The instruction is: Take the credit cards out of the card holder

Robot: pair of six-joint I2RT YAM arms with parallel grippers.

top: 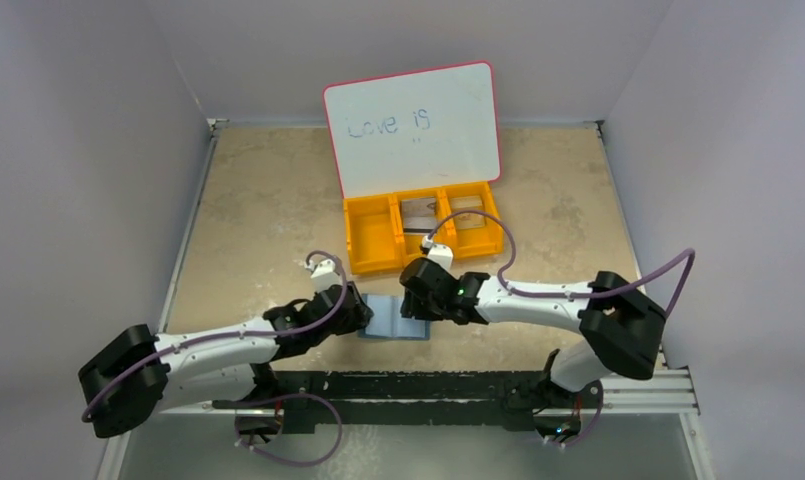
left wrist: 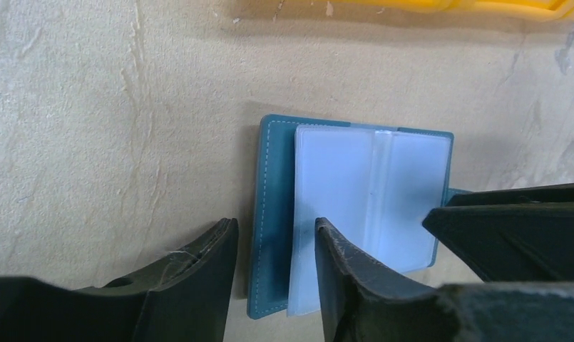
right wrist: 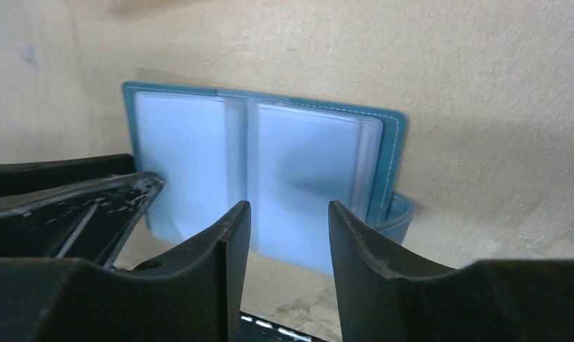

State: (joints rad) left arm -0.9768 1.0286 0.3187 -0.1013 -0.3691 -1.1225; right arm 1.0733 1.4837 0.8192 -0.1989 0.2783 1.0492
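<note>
The card holder (top: 396, 320) lies open and flat on the table between both arms, teal cover down, pale blue-grey sleeves up. In the left wrist view my left gripper (left wrist: 273, 224) hangs open over the card holder's (left wrist: 275, 214) left edge, with nothing between its fingers. The right gripper (right wrist: 289, 206) is also open, low over the right-hand sleeve of the card holder (right wrist: 305, 160). No card shows in the sleeves. Credit cards lie in the orange bin: a greyish one (top: 418, 212) in the middle compartment, a tan one (top: 468, 216) in the right.
The orange three-compartment bin (top: 370, 238) stands just behind the card holder, with a pink-rimmed whiteboard (top: 414, 125) leaning behind it. Each wrist view shows the other arm's dark finger (left wrist: 512, 228) (right wrist: 70, 206) close by. White walls enclose the table.
</note>
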